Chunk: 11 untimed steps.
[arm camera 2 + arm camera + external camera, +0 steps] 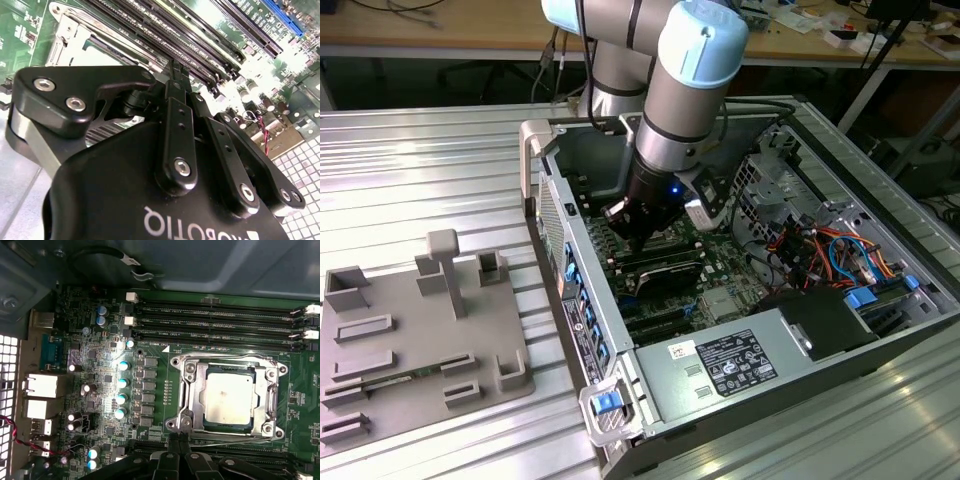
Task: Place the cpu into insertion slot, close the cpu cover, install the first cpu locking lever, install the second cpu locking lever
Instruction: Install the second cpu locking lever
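Observation:
The cpu lies flat in the insertion slot, its silver-grey top showing through the window of the cpu cover. The cover is folded down over it, and the slot itself is hidden beneath both. One thin locking lever lies along the cover's side by the memory slots. A second lever runs along the opposite side. My gripper is shut, its tips just off the cover's corner by that second lever. The second wrist view shows the gripper with its fingers together over the board. In the exterior view the gripper reaches down inside the computer case.
Long black memory slots run beside the socket, and a row of capacitors stands nearby. The open case holds a power supply and coloured cables. A grey fixture tray lies on the exterior view's left.

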Each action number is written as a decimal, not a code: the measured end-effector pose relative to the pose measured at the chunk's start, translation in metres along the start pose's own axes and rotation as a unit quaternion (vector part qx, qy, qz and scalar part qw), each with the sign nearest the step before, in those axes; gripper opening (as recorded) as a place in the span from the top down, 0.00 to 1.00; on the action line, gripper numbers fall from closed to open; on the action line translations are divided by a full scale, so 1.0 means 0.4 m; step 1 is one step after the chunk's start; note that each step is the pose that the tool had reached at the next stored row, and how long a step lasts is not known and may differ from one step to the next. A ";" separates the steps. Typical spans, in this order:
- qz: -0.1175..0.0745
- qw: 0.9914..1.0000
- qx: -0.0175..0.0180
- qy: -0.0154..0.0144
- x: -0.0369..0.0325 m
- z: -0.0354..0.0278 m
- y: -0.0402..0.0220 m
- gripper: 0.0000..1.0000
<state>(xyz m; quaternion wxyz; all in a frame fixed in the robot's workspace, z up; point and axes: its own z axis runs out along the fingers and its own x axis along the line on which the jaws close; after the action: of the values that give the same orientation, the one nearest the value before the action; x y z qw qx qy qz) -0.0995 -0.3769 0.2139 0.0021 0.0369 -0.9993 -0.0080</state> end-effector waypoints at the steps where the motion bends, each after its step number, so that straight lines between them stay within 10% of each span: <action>1: 0.000 1.000 0.000 0.000 0.001 0.001 0.000 0.89; 11: -0.001 1.000 -0.001 0.000 0.004 0.003 0.000 0.89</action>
<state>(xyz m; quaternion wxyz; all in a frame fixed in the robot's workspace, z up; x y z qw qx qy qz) -0.1012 -0.3769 0.2128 0.0021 0.0376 -0.9992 -0.0090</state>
